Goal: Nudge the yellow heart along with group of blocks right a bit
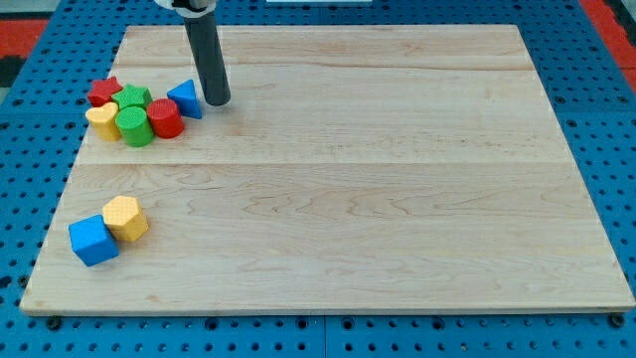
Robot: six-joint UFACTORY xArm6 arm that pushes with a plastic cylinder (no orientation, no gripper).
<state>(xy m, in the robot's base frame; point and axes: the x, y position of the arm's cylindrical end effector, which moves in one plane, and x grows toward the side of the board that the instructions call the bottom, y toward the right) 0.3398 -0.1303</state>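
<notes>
Shown on the wooden table [328, 179] is a cluster of blocks near the view's upper left corner, with the dark rod descending from the view's top. No gripper is fitted, so nothing is grasped and no opening can be reported; the rod's lower end, my tip [217, 101], rests on the table just to the right of the blue triangular block [185, 98]. The yellow heart [102, 120] lies at the cluster's left edge, touching the green cylinder [134, 126], which in turn abuts the red cylinder [165, 117]. Behind these are seen a red star-like block [103, 91] and a green block [133, 96] of unclear shape. Well apart, near the view's lower left, a yellow hexagonal block [125, 218] is set against a blue cube [93, 241].

Because the tip stands on the cluster's right side, a rightward push is judged not yet possible from this position. A pass around to the heart's left side would be required, so that the heart could be driven into its neighbours and the whole group shifted together.
</notes>
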